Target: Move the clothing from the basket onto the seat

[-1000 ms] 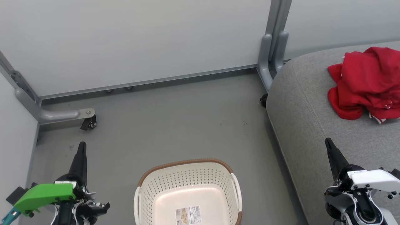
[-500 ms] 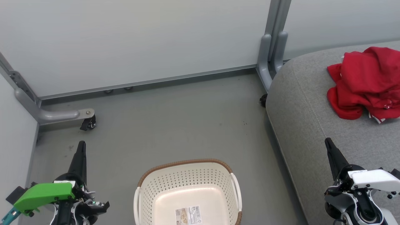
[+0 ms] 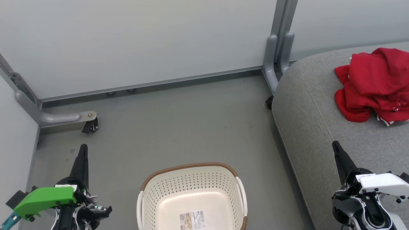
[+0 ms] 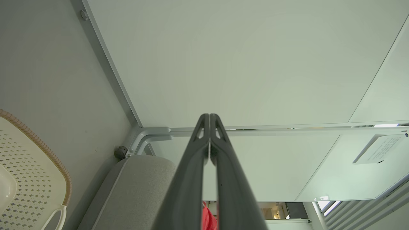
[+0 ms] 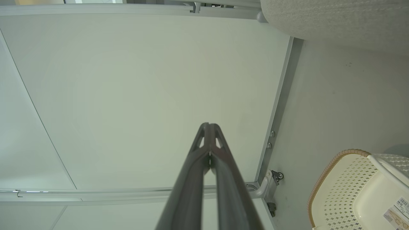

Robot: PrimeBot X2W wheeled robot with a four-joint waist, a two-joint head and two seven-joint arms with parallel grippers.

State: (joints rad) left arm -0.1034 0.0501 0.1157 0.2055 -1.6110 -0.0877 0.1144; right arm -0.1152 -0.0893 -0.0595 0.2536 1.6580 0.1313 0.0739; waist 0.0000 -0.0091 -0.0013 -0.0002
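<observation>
Logged clothing [image 3: 374,84] as a red heap on the seat [image 3: 319,127], upper right of head view, cut by the right frame edge (white-striped bit peeking from its lower edge). Logged basket [image 3: 191,167] on the floor [image 3: 179,127], bottom centre, beside the seat with a strip of floor between, well apart from the heap. Noted a label [image 3: 192,220] stuck on its bare bottom; near side cut off by the bottom edge.

Marked left end effector [image 3: 83,147] at lower left over the floor, right end effector [image 3: 334,143] at lower right over the seat's edge. Seen side-on there as one dark spike each, so can't read any gap from head view. Took the state from the wrist views instead: left fingers [image 4: 191,185] pressed together at the tips, gripping nothing; right fingers [image 5: 191,191] likewise closed on air.

Picked up from left wrist view: seat's rounded corner, a red sliver low between the fingers (mostly hidden by them), basket's brown rim [image 4: 38,143] and a white handle [image 4: 54,218] at the left edge, a sign [image 4: 378,148] on a pale panel [image 4: 287,166], print too small to read. Picked up from right wrist view: basket's inside with the label at lower right, a caster [image 5: 279,175] on a grey frame foot [image 5: 258,188], seat's edge across the top right. Can't make out the label text anywhere.
</observation>
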